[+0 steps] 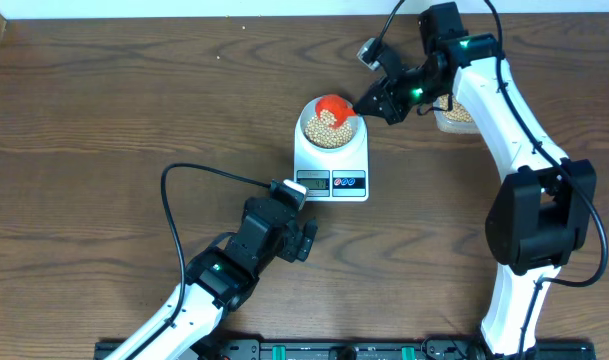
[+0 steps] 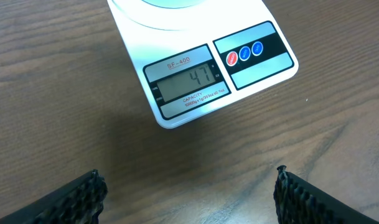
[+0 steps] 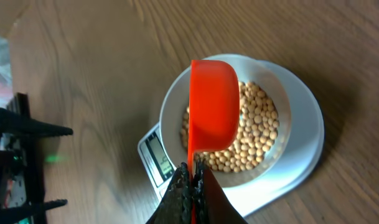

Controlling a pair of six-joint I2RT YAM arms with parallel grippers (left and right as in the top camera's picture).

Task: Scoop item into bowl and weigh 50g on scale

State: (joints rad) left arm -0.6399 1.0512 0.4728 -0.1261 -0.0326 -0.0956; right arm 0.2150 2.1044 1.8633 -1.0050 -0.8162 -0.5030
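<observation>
The white scale (image 1: 356, 160) stands mid-table, and its display (image 2: 188, 79) reads 47. On it sits the white bowl (image 1: 306, 112), holding a heap of tan beans (image 1: 329, 130). My right gripper (image 1: 369, 103) is shut on the thin handle of a red scoop (image 1: 334, 105), held over the bowl's far rim. In the right wrist view the scoop (image 3: 213, 106) turns its back to the camera above the beans (image 3: 257, 130), so its inside is hidden; the gripper (image 3: 192, 169) pinches the handle. My left gripper (image 2: 189, 180) hangs open over bare wood just in front of the scale, holding nothing.
A clear tub of beans (image 1: 456, 117) stands at the back right, partly behind the right arm. The left arm's black cable (image 1: 184, 175) loops over the table to the left of the scale. A black rail (image 1: 284, 350) runs along the front edge.
</observation>
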